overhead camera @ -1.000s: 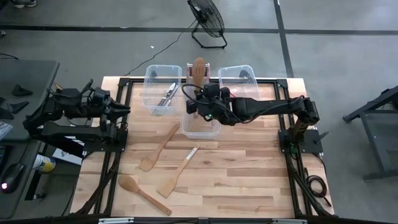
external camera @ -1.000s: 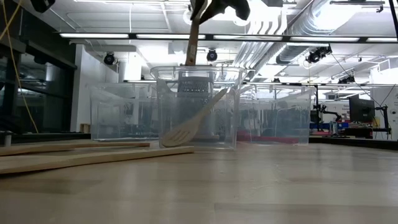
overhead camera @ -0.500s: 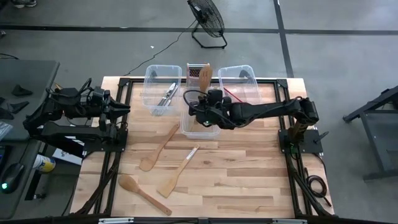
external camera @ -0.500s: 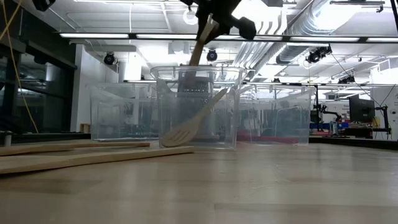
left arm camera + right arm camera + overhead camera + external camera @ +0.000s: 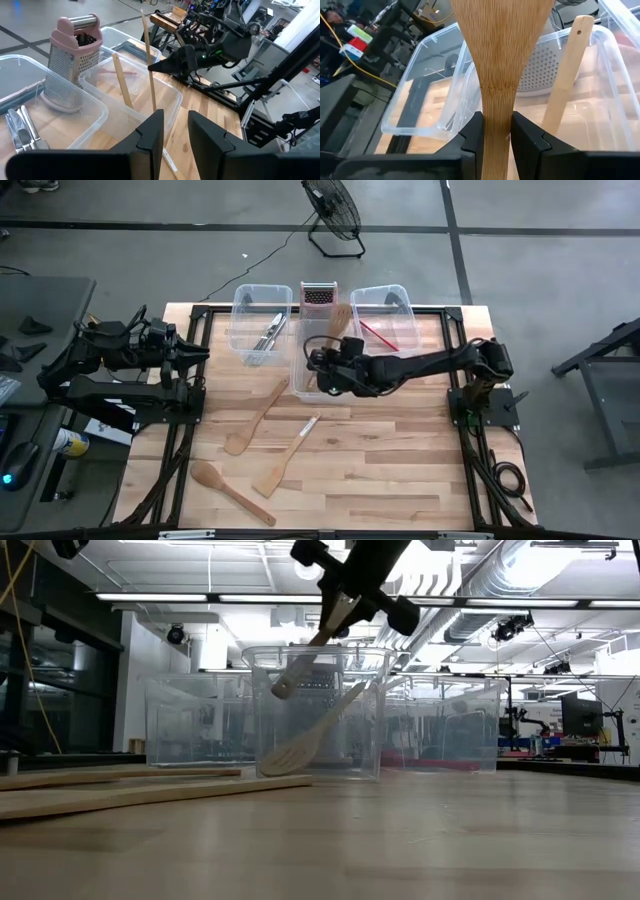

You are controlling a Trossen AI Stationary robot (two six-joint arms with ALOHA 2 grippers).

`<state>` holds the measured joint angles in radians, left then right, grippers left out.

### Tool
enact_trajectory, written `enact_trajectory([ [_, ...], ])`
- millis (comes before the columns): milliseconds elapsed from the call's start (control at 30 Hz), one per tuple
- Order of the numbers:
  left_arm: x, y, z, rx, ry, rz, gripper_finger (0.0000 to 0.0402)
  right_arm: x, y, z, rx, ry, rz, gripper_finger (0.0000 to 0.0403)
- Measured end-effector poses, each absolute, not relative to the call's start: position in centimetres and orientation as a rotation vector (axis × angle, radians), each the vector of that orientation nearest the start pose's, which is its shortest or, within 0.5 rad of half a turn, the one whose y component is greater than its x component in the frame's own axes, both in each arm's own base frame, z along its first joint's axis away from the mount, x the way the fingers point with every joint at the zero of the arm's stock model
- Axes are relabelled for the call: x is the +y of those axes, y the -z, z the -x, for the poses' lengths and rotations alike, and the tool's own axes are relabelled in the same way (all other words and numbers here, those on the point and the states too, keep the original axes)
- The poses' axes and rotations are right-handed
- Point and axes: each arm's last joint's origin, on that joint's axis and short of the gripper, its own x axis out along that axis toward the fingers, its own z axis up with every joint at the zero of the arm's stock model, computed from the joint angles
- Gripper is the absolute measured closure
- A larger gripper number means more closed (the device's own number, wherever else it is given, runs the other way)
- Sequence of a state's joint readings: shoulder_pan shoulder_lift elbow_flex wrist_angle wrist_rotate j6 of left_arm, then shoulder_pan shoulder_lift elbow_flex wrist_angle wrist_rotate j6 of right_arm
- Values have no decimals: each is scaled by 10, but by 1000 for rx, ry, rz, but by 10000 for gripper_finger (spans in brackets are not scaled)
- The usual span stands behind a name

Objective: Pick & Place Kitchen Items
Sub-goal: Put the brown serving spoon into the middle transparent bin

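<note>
Pale wooden spatula [image 5: 501, 60], grain lengthwise, pinched in right claw [image 5: 496, 135].

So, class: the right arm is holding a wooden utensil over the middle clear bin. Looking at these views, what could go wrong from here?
1. The right gripper holds the wooden spatula tilted, handle end low inside the middle bin; it might catch the wall and shift the bin.
2. A wooden slotted spoon already leans inside; the spatula could knock it.
3. The box grater stands just behind the bin and might be bumped.

The left gripper waits at the table's left edge.

Table [image 5: 400, 470] (bins [image 5: 258, 320], grater [image 5: 316, 297], wooden utensils [image 5: 255, 418])
</note>
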<state>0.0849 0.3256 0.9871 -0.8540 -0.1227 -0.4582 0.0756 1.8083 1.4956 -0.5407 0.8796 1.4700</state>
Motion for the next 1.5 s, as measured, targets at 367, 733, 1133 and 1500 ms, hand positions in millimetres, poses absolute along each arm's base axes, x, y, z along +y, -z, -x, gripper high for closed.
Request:
enact_trajectory([
  [367, 5, -367, -21, 144, -249, 443, 313, 4, -275, -391, 123, 1099, -915, 276],
  [733, 5, -366, -20, 165, -244, 357, 313, 4, -285, -389, 158, 1054, -832, 273],
  [1133, 10, -360, -46, 310, -359, 305, 264, -22, -352, -332, 244, 998, -656, 272],
  [1500, 17, -332, -105, 703, -520, 351, 172, -60, -393, -252, 481, 968, -465, 272],
])
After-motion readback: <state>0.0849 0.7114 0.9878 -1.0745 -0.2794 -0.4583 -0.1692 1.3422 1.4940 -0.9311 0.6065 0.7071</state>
